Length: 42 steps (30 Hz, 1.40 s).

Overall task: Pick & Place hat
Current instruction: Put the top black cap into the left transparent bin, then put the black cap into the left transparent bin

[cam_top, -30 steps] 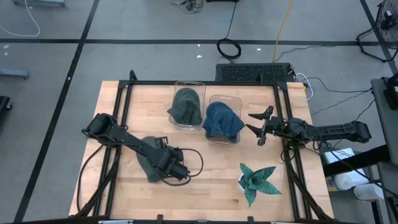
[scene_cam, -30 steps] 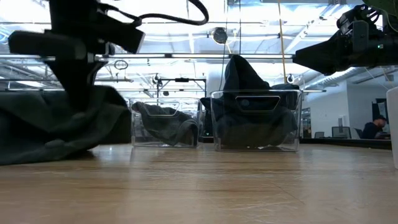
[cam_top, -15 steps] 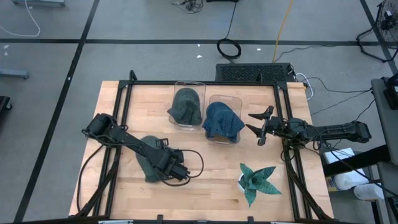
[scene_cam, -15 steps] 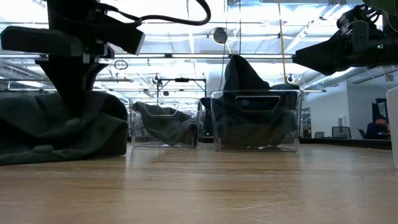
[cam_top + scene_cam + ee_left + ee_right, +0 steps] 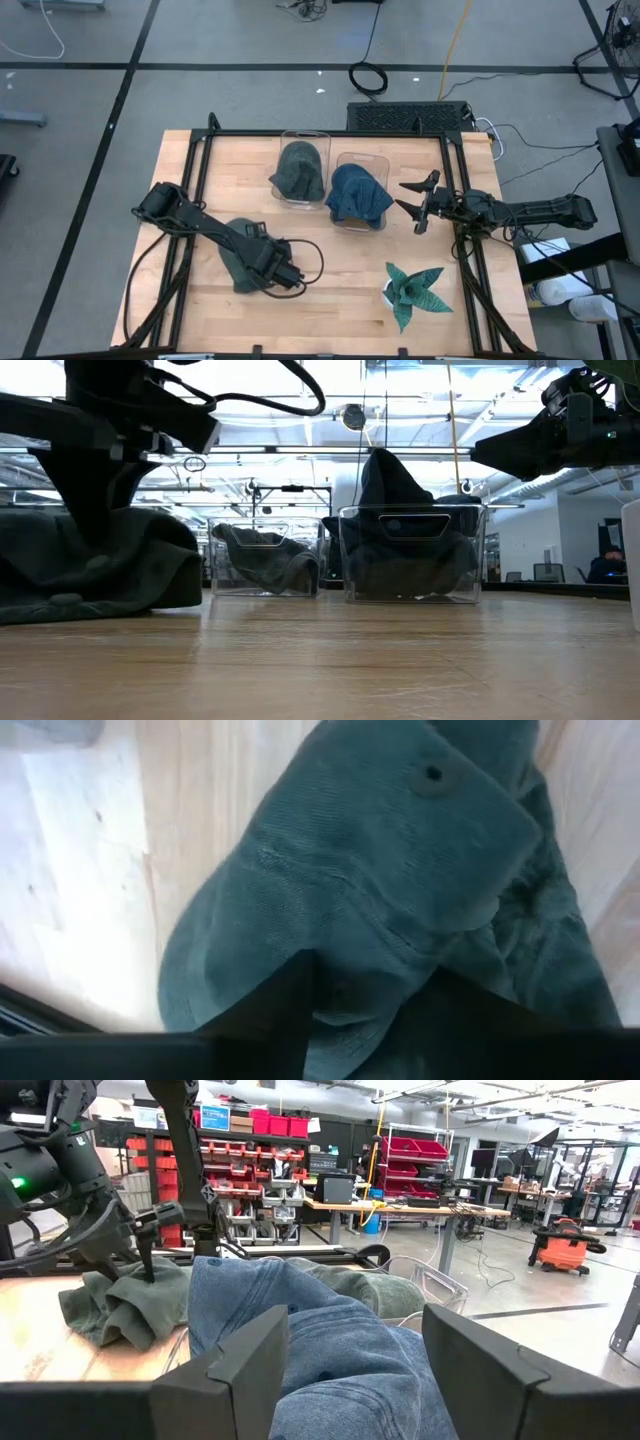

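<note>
A grey-green hat lies on the wooden table left of centre, resting on its underside. My left gripper stands over it pointing steeply down, its fingers apart in the hat's cloth. My right gripper hangs open and level at the table's right side, beside the bin with the blue hat, touching nothing. My left gripper comes at the hat from above, slanting. Its two fingers stand apart with their tips sunk in the soft crown, and a ridge of cloth lies between them. The hat rests on the table, slack; the fingertips themselves are hidden in the cloth.
Two clear bins stand at the far middle: one holds a grey-green hat, the other a blue hat. A green striped plant-like piece sits near the front right. Bare wood lies between the hat and the bins.
The hat's cloth, drawn up toward my left gripper a second ago, has sunk and spread lower on the table. My left gripper has stayed in place and tipped slightly.
</note>
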Available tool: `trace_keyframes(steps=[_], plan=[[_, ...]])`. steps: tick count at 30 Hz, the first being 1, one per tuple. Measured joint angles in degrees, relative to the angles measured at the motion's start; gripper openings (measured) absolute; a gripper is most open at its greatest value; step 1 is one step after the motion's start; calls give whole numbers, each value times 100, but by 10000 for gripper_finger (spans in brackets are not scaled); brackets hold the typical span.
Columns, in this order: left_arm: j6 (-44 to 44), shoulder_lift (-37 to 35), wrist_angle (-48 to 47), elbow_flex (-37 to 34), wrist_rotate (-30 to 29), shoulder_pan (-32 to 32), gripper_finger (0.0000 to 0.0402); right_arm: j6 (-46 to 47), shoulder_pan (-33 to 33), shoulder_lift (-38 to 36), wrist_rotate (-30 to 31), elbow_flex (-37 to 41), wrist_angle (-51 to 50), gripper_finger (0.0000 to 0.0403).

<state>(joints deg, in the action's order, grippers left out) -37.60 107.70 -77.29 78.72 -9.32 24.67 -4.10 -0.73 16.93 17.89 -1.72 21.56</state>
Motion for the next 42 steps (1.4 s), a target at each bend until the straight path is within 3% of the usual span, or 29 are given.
trace_keyframes(steps=[3,9,19,35,42], plan=[[-59,0,-93,0,33,0,122,0,-2,0,0,1,0,222],[-46,0,-118,4,37,0,14,0,-1,0,0,2,0,222],[-446,-3,-1304,770,62,-47,9,0,0,0,0,0,-2,222],[-223,-121,-1296,1505,33,-105,5,0,0,2,0,1,0,222],[-218,-774,-1269,1862,179,25,5,0,0,0,0,1,-3,222]])
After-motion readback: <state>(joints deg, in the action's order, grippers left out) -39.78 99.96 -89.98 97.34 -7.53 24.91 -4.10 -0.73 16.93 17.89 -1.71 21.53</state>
